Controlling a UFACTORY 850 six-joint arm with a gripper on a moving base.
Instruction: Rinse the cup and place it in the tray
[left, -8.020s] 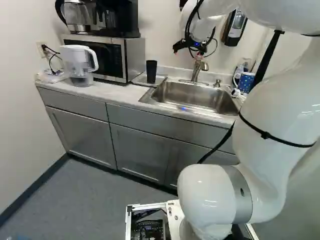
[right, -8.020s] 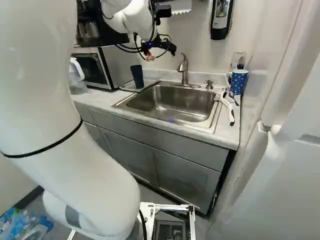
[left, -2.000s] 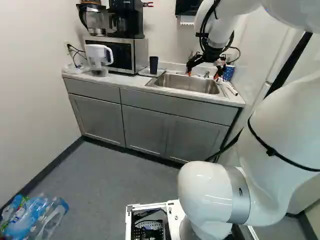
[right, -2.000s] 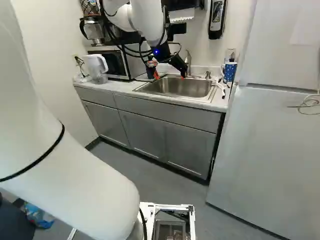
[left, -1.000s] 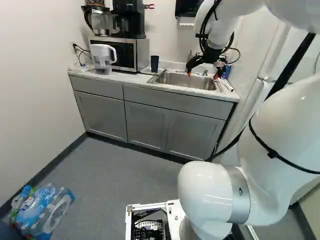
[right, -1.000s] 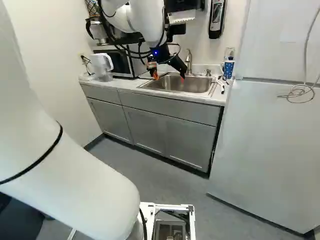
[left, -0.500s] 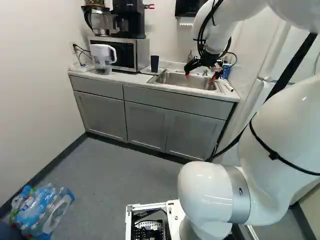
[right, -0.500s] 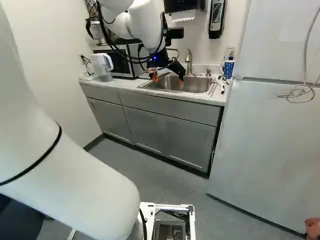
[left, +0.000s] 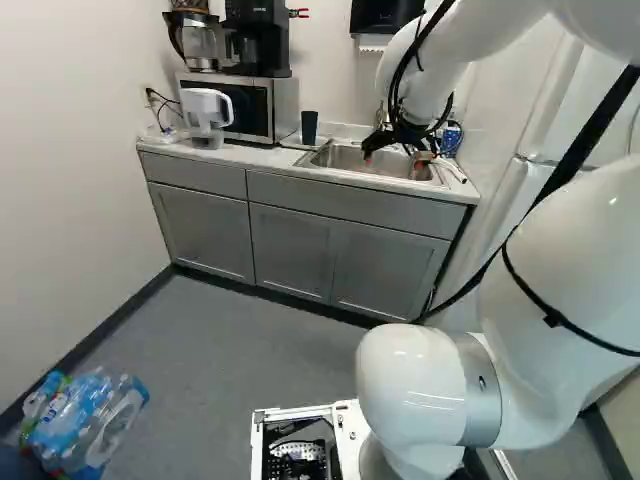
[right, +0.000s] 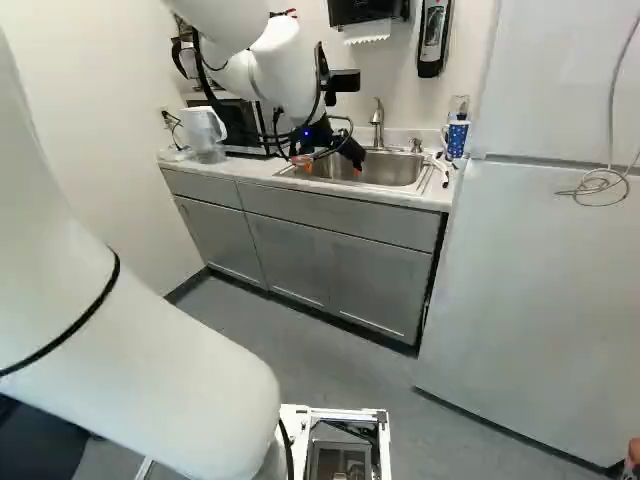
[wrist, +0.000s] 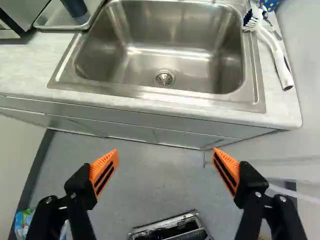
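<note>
Toward the back edge of the worktop, a tall dark-blue cup stands in the shallow metal tray. The black, orange-padded end effector hangs spread, empty; a low, skewed reach might topple the cup.

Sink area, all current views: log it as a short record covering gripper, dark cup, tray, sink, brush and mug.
gripper: open, nothing between its fingers
sink: ahead of the gripper in the wrist view; nothing in the visible part of the basin
dark cup: standing on the tray
tray: metal, on the counter beside the sink
brush: white handle, lying on the side of the sink away from the tray
mug: blue, spotted, near the brush
</note>
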